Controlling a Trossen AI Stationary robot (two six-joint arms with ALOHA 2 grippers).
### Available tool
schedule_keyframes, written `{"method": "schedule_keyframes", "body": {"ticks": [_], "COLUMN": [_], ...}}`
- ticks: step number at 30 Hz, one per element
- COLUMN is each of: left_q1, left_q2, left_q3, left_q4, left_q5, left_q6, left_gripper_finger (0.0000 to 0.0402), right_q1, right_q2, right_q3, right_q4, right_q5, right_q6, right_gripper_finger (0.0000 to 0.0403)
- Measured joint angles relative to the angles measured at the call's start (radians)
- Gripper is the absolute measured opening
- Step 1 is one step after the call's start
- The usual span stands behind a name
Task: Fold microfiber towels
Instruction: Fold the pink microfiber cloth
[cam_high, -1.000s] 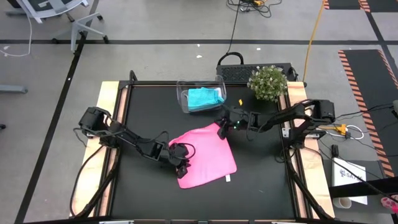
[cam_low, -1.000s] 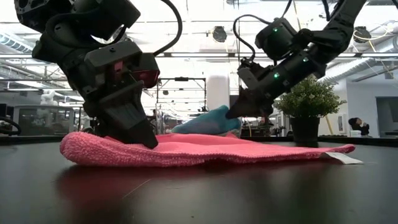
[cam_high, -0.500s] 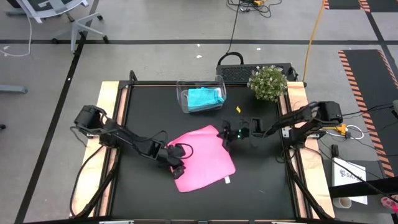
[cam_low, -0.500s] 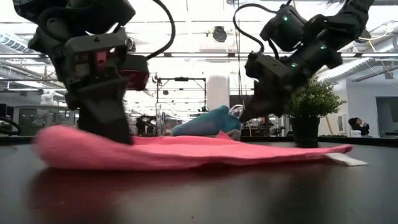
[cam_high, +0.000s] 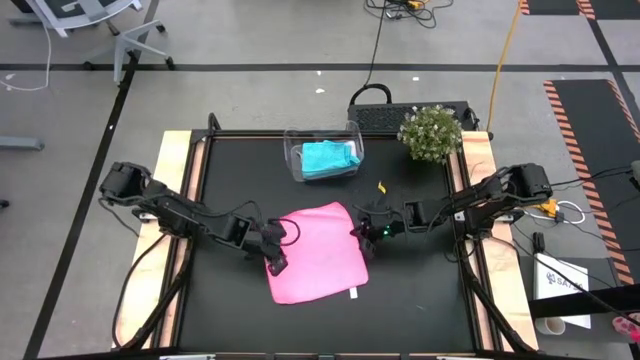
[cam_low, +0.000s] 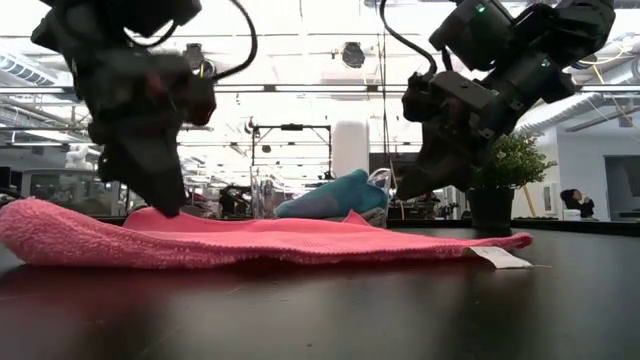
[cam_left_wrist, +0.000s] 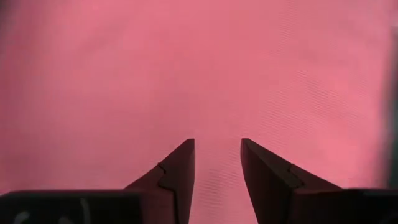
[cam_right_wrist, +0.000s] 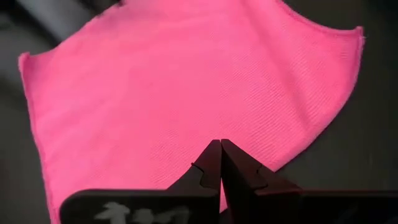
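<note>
A pink towel (cam_high: 315, 250) lies spread flat on the black table, a white tag (cam_high: 352, 294) at its near corner. My left gripper (cam_high: 275, 258) is open, its fingers (cam_left_wrist: 183, 162) just above the towel's left part. My right gripper (cam_high: 362, 232) is shut at the towel's right edge, its tips (cam_right_wrist: 221, 142) over the pink cloth (cam_right_wrist: 186, 87). A teal towel (cam_high: 330, 157) lies bunched in a clear tub (cam_high: 295, 160) at the far side. My left gripper has its two spread fingertips (cam_low: 165, 205) just above the pink towel's upper face (cam_low: 190, 222) near its left edge. It slants down from the table's left. The towel lies flat under them. My right gripper: I cannot tell whether its shut tips touch the towel.
A small potted plant (cam_high: 430, 132) stands at the far right corner, next to the tub. The table's wooden side rails (cam_high: 172, 250) run behind both arms. Bare black table (cam_high: 420, 290) lies near and right of the towel.
My left gripper has gone toward the table's left edge, and the pink towel has slid that way with it, still flat. My right gripper has moved toward the near edge along the towel's right side and stayed shut.
</note>
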Motion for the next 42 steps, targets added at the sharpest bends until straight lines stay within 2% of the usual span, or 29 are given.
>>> {"method": "schedule_keyframes", "body": {"ticks": [3,6,9,19,24,27,32,36,42], "left_q1": [0.003,0.011,0.024,0.053,0.056,0.056,0.056,0.056,0.056], "left_q2": [0.007,0.007,0.007,0.007,0.006,0.006,0.006,0.005,0.005], "left_q3": [0.000,0.000,0.000,0.001,0.001,0.001,0.002,0.002,0.002], "left_q4": [-0.106,-0.192,-0.247,-0.249,-0.250,-0.249,-0.248,-0.249,-0.249], "left_q5": [-0.095,-0.141,-0.147,-0.143,-0.129,-0.113,-0.112,-0.112,-0.121], "left_q6": [-0.085,-0.157,-0.189,-0.192,-0.191,-0.190,-0.180,-0.171,-0.162], "left_gripper_finger": [0.0131,0.0131,0.0131,0.0131,0.0131,0.0131,0.0131,0.0131,0.0131], "right_q1": [0.021,0.044,0.068,0.113,0.173,0.233,0.279,0.243,0.154], "right_q2": [0.000,0.005,0.025,0.198,0.224,0.210,0.149,0.074,0.016], "right_q3": [0.000,0.000,0.000,0.002,0.004,0.002,-0.003,-0.002,-0.002], "right_q4": [0.000,-0.002,0.000,0.143,0.146,0.139,0.108,0.082,-0.060], "right_q5": [0.005,0.007,0.006,-0.029,-0.101,-0.103,-0.027,0.041,0.156], "right_q6": [0.020,0.041,0.044,0.107,0.191,0.257,0.278,0.244,0.141], "right_gripper_finger": [0.0000,0.0000,0.0000,0.0000,0.0000,0.0000,0.0000,0.0000,0.0000]}}
